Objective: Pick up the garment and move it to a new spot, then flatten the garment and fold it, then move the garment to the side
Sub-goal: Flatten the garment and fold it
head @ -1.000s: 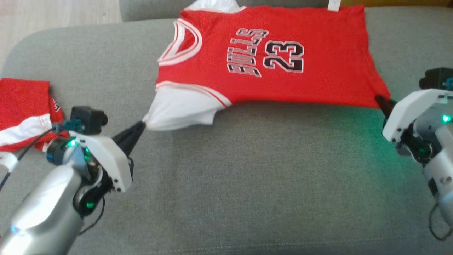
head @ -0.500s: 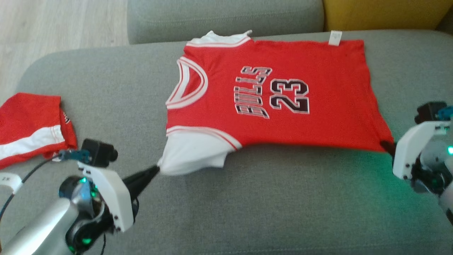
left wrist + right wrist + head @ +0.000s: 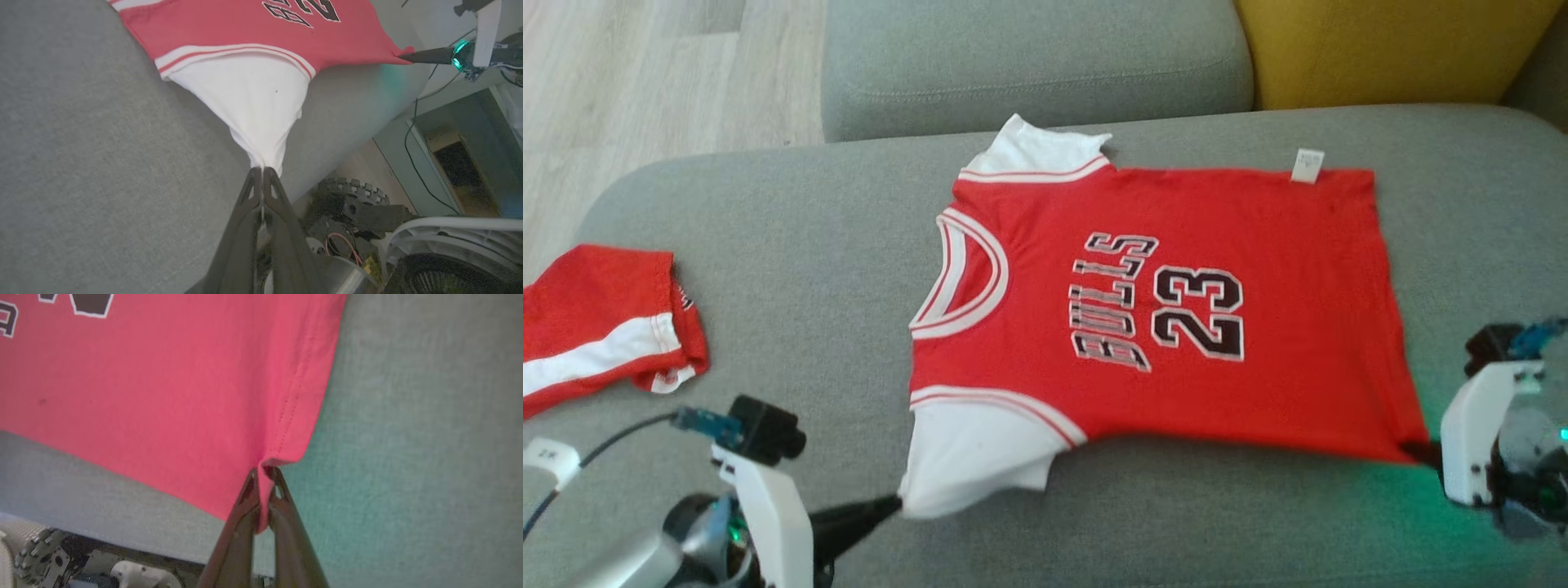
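Note:
The garment (image 3: 1176,310) is a red basketball shirt with white sleeves and the number 23, spread across the grey sofa seat (image 3: 792,269). My left gripper (image 3: 894,505) is shut on the tip of its near white sleeve (image 3: 253,102), pulling it to a point. At the lower right, my right gripper (image 3: 1425,452) is shut on the near hem corner (image 3: 282,453). The near edge of the shirt is stretched taut between the two grippers and held slightly off the cushion.
A second red and white piece of clothing (image 3: 596,327) lies bunched at the sofa's left edge. A grey back cushion (image 3: 1037,65) and a yellow cushion (image 3: 1388,49) stand behind. Wooden floor (image 3: 645,73) shows at top left. The robot's wheeled base (image 3: 359,212) sits below the sofa's front edge.
The head camera has tilted, so the whole scene sits lower in view. Both grippers keep their hold and have drawn the shirt's near edge toward the sofa front.

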